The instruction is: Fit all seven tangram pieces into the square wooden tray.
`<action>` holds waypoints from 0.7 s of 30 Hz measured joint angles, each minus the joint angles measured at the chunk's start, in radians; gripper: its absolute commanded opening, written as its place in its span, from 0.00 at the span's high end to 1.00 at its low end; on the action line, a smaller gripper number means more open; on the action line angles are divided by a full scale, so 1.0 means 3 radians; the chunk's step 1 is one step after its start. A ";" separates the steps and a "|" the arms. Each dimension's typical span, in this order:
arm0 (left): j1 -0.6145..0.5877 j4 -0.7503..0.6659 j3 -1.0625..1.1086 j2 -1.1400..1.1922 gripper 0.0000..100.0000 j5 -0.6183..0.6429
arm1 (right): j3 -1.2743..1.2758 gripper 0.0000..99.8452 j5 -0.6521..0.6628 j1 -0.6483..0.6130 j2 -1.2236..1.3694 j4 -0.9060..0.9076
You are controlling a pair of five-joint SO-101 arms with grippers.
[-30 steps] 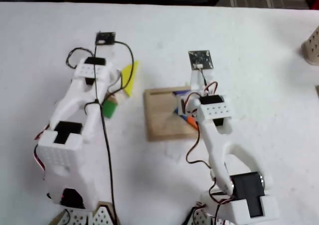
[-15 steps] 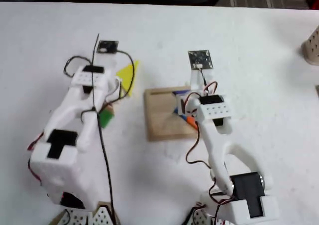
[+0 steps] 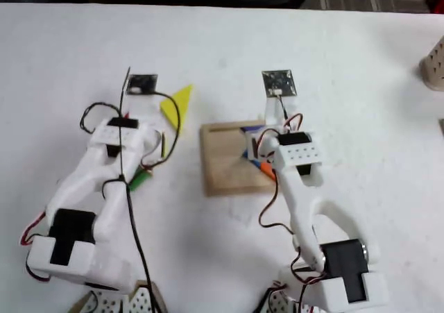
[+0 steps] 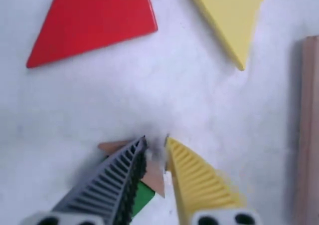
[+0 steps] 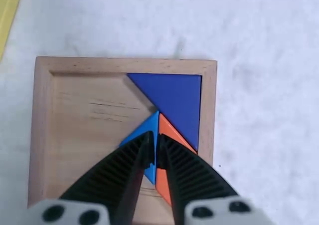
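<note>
The tangram pieces are thin, flat bits of painted wood. They look light and hard, so they will not bend or squash. Their smooth tops could slide on the white surface (image 3: 361,70). I think the best way to hold one is by two of its side edges. A pointy corner could slip out and spin.

The left gripper (image 4: 155,144) seems to do just that. Its fingers are pinched on the green piece (image 4: 143,198), which has bare wood sides. It is low over the left half of the surface. The red triangle (image 4: 94,20) and the yellow triangle (image 4: 229,15) lie flat nearby, more toward the far edge. They do not touch each other.

The square wooden tray (image 5: 42,135) sits near the middle of the surface. Inside it, by one side wall, lie a dark blue piece (image 5: 174,98), a light blue piece (image 5: 143,131) and an orange piece (image 5: 172,132), snug together. The right gripper (image 5: 155,144) hangs just above them with its fingers together, holding nothing. The other half of the tray floor is bare. I think the green piece must come down flat to fit there.
</note>
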 measured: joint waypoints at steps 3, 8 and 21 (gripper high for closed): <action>0.0000 0.0066 0.0000 0.0000 0.76 0.0143 | 0.0000 0.98 0.0000 0.0000 0.0000 0.0000; -0.0005 0.0194 0.0000 -0.0036 0.76 0.0332 | 0.0041 0.98 0.0159 -0.0005 0.0000 0.0000; -0.0123 0.0338 0.0010 -0.0041 0.76 0.0322 | 0.0041 0.98 0.0199 0.0000 0.0000 -0.0061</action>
